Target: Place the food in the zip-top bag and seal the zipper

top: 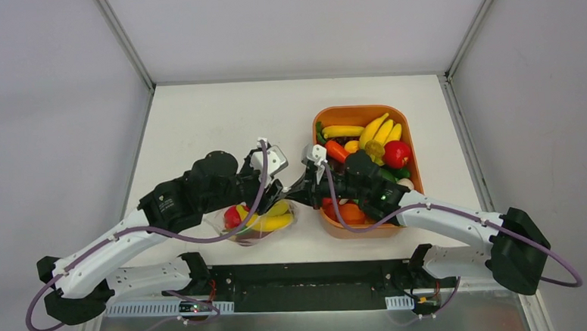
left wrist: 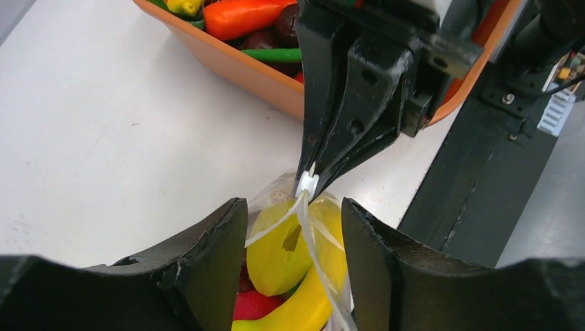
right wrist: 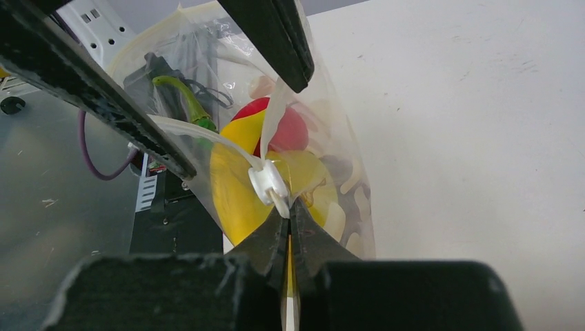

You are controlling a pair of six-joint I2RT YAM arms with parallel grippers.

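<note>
The zip-top bag stands near the table's front edge, between the arms. It holds food: a yellow lemon, a banana and a red piece. My right gripper is shut on the end of the zipper, just below its white clip. My left gripper is open, and its fingers straddle the bag's top. The two zipper strips run apart from the clip toward those fingers. In the top view the left gripper and the right gripper meet above the bag.
The orange tray stands right of the bag, full of more toy fruits and vegetables. Its near wall shows just behind the right gripper. The black base rail lies right in front of the bag.
</note>
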